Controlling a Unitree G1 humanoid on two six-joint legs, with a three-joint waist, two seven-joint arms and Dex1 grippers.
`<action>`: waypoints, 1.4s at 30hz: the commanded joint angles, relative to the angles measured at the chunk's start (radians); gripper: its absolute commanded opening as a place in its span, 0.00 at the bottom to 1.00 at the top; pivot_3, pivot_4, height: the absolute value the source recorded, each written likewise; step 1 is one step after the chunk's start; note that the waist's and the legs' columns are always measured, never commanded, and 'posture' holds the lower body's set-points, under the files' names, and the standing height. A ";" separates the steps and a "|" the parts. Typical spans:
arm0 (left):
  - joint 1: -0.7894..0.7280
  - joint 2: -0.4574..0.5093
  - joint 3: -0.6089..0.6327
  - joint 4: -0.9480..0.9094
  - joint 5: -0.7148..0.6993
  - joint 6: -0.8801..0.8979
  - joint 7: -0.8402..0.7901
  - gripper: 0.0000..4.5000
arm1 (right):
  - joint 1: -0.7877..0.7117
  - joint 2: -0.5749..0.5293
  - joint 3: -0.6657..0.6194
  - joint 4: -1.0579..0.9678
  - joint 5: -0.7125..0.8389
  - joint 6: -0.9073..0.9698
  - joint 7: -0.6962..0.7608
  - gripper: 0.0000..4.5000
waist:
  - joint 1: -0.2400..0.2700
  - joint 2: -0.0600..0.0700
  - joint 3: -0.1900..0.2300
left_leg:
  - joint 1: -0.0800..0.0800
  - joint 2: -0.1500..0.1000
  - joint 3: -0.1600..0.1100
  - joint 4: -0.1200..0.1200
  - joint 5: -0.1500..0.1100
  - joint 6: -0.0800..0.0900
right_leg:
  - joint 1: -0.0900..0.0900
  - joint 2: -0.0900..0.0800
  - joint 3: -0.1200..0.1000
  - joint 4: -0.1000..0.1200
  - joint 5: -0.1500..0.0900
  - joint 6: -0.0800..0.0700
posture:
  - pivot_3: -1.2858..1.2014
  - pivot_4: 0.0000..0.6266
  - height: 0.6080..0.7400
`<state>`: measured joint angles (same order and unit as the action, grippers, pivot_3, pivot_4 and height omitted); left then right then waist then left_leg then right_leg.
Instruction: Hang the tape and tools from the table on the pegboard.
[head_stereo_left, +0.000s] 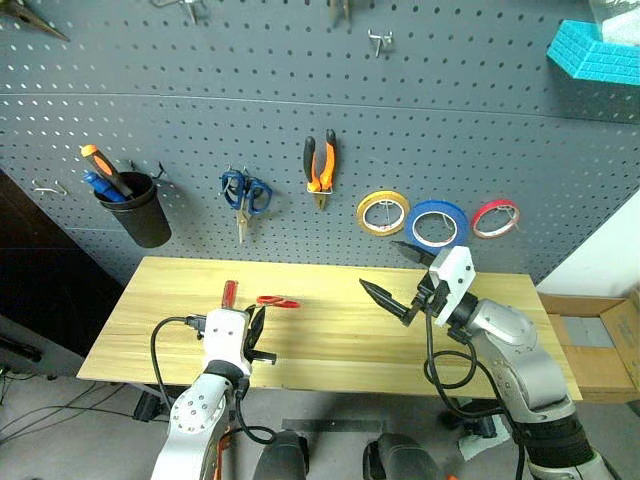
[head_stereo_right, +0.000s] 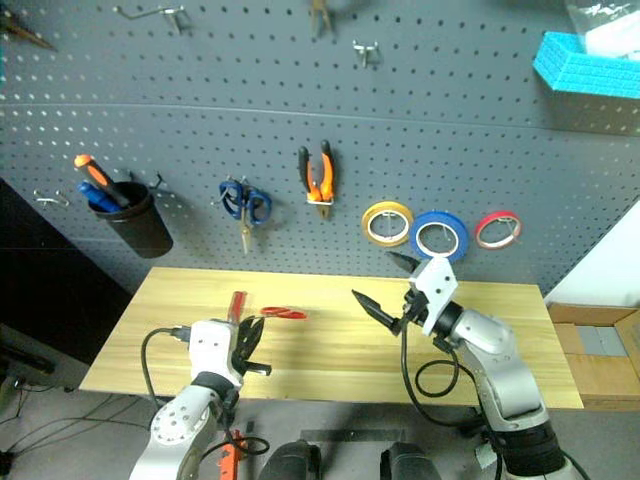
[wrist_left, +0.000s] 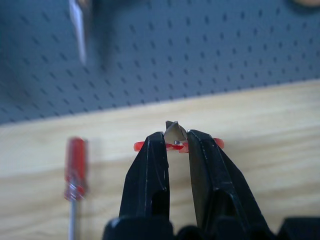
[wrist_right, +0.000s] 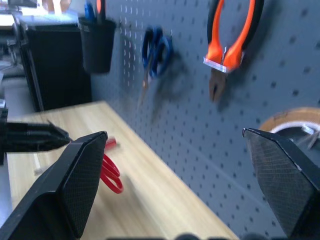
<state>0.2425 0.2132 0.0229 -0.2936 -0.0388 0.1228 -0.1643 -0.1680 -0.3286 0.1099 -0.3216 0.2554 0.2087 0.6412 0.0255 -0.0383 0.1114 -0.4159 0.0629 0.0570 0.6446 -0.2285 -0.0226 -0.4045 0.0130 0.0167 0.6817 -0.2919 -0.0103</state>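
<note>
The blue tape (head_stereo_left: 436, 224) and pliers (head_stereo_left: 319, 166) are hanging on the pegboard (head_stereo_left: 300, 110). The left gripper (wrist_left: 176, 145) is pinching the red scissors (wrist_left: 176, 142); the screwdriver (wrist_left: 75, 172) is lying on the table (head_stereo_left: 330, 335); the right gripper (head_stereo_left: 395, 275) is gaping wide, empty. 2 tools are remaining.

The blue tape (head_stereo_left: 436, 225) hangs on the dark grey pegboard (head_stereo_left: 200, 110), the orange-and-black pliers (head_stereo_left: 320, 168) to its left. The red-handled scissors (head_stereo_left: 277, 301) are pinched at the blades, handles far; the red screwdriver (head_stereo_left: 229, 293) lies left on the wooden table (head_stereo_left: 330, 330)
</note>
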 joint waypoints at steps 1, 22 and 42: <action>-0.007 -0.005 0.009 -0.048 0.020 -0.057 0.014 0.06 | -0.012 0.013 -0.020 -0.019 -0.006 -0.026 -0.039 1.00 | 0.000 0.000 -0.014 | 0.000 0.000 0.000 0.000 0.000 0.000 | 0.000 0.000 0.000 0.000 0.000 0.000 | 0.57 0.04 1.00; -0.118 -0.067 0.019 0.086 -0.012 0.125 0.041 0.06 | -0.060 -0.008 0.013 0.033 -0.047 0.027 -0.054 1.00 | 0.000 0.000 -0.038 | 0.002 0.000 0.000 0.001 0.001 0.001 | 0.001 0.002 0.001 0.001 0.002 -0.002 | 0.57 0.14 1.00; -0.053 -0.029 -0.026 0.029 0.018 0.436 0.046 0.06 | -0.130 -0.034 0.033 0.092 -0.039 0.060 -0.007 1.00 | 0.003 0.005 -0.006 | 0.002 0.000 0.000 0.000 0.001 0.002 | 0.002 0.002 0.001 0.001 0.001 -0.002 | 0.58 0.23 1.00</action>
<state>0.1919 0.1745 0.0062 -0.2393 -0.0313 0.5323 -0.1201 -0.2867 -0.3545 0.1419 -0.2120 0.2112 0.2708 0.6195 0.0287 -0.0329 0.1057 -0.4142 0.0631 0.0566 0.6449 -0.2280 -0.0209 -0.4027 0.0146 0.0175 0.6826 -0.2908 -0.0116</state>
